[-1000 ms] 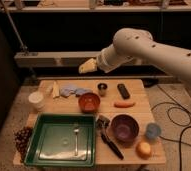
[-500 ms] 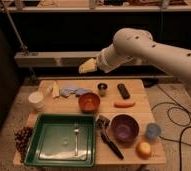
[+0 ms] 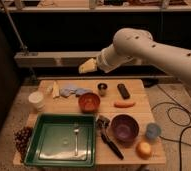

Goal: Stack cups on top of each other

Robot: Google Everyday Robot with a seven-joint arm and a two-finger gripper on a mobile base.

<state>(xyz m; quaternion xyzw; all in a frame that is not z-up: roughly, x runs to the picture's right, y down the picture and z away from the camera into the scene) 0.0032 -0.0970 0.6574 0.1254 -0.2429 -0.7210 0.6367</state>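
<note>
The arm (image 3: 139, 47) runs off the right edge, its base unseen. The gripper (image 3: 87, 66), above the table's (image 3: 139, 112) back edge, shows only as a pale shape. The metal cup's (image 3: 102, 89) inside cannot be made out. The dark cluster (image 3: 23, 139) left of the tray (image 3: 41, 120) is perhaps grapes.

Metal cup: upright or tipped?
Upright: the metal cup shows its round rim facing up, behind the orange-red bowl. The claw hangs above the back edge of the table.

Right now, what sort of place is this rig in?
Probably a lab or workshop test bay, not a home: loose cables trailing beside the wooden table, a metal rack rail behind it, a green tray and purple bowl staged on top. The gripper hangs above the table's back edge.
</note>
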